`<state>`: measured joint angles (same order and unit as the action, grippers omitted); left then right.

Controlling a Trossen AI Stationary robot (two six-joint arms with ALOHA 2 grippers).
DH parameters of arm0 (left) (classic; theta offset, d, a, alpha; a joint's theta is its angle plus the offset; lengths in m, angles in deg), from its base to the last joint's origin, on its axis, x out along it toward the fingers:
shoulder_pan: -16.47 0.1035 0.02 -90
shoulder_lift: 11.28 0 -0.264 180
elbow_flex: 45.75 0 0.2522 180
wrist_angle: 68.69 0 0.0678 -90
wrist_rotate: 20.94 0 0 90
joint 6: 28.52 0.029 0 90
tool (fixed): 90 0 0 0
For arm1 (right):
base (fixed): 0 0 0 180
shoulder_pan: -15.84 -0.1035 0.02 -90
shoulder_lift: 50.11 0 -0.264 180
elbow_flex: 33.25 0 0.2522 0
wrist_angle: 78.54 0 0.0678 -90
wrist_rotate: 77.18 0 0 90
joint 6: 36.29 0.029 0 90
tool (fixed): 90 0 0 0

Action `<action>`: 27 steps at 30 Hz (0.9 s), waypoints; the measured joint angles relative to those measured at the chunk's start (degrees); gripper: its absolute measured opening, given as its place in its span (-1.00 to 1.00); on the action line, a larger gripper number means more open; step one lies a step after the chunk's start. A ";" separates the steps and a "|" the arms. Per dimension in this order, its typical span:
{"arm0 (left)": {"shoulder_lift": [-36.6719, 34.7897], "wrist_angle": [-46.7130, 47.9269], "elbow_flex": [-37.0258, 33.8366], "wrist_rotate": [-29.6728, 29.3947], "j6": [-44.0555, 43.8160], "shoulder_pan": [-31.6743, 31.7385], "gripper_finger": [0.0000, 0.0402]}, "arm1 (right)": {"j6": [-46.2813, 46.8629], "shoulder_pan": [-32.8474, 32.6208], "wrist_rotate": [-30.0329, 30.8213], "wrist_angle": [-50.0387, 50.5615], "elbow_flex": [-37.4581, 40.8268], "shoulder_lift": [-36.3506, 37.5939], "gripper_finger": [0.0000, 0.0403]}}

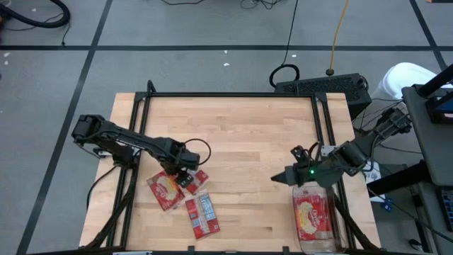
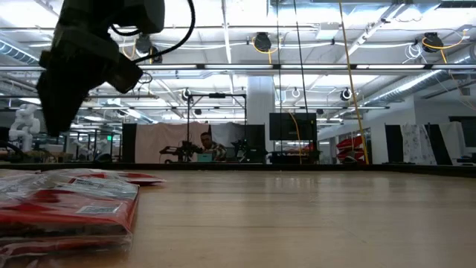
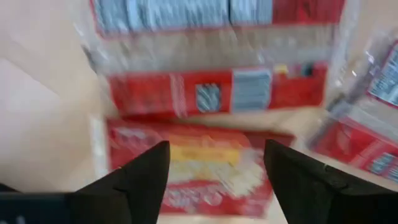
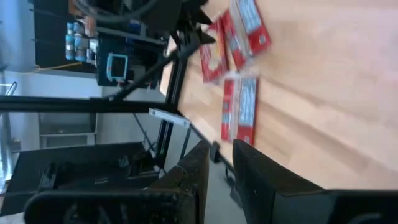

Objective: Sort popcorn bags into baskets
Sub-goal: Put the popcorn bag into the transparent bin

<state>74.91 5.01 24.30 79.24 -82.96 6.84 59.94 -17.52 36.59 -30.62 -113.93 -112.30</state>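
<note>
Three red popcorn bags lie flat on the table's near left part. One shows its popcorn picture [image 1: 165, 190], and two show white-grey panels [image 1: 202, 216] [image 1: 197, 177]. My left gripper [image 1: 185, 172] hovers open above them, its fingers standing over the picture-side bag [image 3: 211, 171]. In the low view it hangs [image 2: 71, 97] clear above the pile [image 2: 71, 205]. The clear basket [image 1: 333, 227] sits at the near right corner with one picture-side bag [image 1: 313, 216] lying in it. My right gripper [image 1: 279, 178] is shut, held just left of the basket's far end, and touches nothing.
A black frame [image 1: 226, 95] runs along the table's far and side edges. Bare wood [image 1: 244, 149] spans the middle and far part between the arms. A large black box and cables lie on the floor beyond the far edge.
</note>
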 joint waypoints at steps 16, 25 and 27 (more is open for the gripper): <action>0.04 -9.77 -7.87 -8.79 4.82 1.86 0.07 | -13.22 11.83 -10.22 -0.51 0.00 0.00 -0.69; 0.04 -24.57 -11.81 -12.37 0.67 5.08 -0.05 | -22.18 18.27 -19.68 1.03 0.02 0.00 -0.69; -0.13 -21.71 -10.25 -9.66 -0.28 6.44 -0.09 | -23.37 20.13 -23.64 1.39 0.02 0.00 -0.69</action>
<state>74.79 -16.70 14.05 69.58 -83.24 13.28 36.57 2.61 12.95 -29.23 -113.90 -112.30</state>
